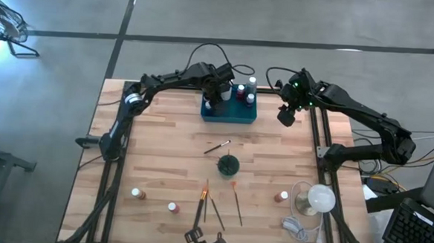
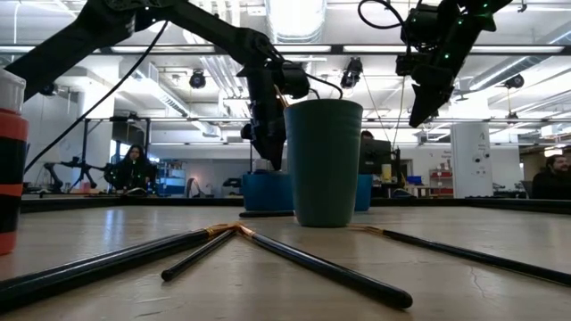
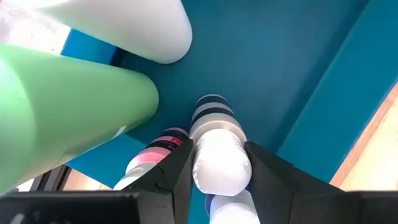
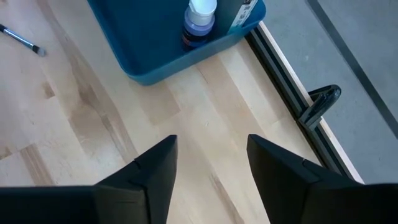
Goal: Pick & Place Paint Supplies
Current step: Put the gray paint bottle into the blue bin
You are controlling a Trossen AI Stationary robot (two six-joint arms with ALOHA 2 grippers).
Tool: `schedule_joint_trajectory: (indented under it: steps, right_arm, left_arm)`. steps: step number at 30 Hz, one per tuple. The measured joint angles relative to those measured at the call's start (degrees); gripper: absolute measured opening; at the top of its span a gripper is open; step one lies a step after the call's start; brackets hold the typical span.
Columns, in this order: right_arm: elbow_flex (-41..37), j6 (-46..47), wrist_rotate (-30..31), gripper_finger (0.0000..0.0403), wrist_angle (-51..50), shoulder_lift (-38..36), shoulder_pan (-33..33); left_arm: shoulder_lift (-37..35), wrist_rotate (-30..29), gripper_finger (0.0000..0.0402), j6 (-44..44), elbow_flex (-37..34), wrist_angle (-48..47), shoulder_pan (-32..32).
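The teal tray (image 1: 241, 115) sits at the table's far middle and holds several white-capped bottles (image 1: 247, 92). My left gripper (image 1: 220, 99) reaches down into the tray's left part, shut on a white-capped bottle with a dark-striped body (image 3: 210, 115). A pink bottle (image 3: 158, 148), a green one (image 3: 81, 106) and a white one (image 3: 130, 28) stand close around it. My right gripper (image 4: 211, 146) hangs open above bare wood just right of the tray (image 4: 155, 68). Loose brushes (image 1: 217, 146) (image 1: 236, 202) and bottles (image 1: 136, 194) (image 1: 173, 207) (image 1: 282, 196) lie on the table. My left gripper pinches the striped bottle by its white cap (image 3: 221, 168) between the two fingers (image 3: 177, 171), coming from above and pointing down. The bottle stands upright inside the tray, close against the pink bottle. Whether its base rests on the tray floor I cannot tell.
The dark green cup (image 1: 228, 164) stands mid-table, with several brushes (image 2: 294, 259) fanned out on its near side. A white round lamp and cable (image 1: 313, 201) lie near the right corner. Metal frame rails (image 4: 292, 74) run along the table's right edge.
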Motion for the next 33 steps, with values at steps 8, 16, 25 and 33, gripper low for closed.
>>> schedule_joint_trajectory:
  steps: [8,16,25,33]
  right_arm:
    - [0.0,0.0,0.0,0.02,0.0,0.0,0.0]
    - [0.0,-0.2,0.0,0.0181,0.0,0.0,0.0]
    - [0.0,-0.3,0.0,0.017,0.0,0.0,0.0]
    - [0.0,-0.3,0.0,0.0191,0.0,0.0,-0.1]
  left_arm:
    - [0.0,0.3,0.0138,1.2,0.0,1.1,0.0]
    - [0.0,0.4,0.0141,1.9,0.1,1.6,0.0]
    - [0.0,0.4,0.0142,2.3,0.1,1.5,0.0]
    - [0.0,0.4,0.0142,2.3,0.2,1.5,0.0]
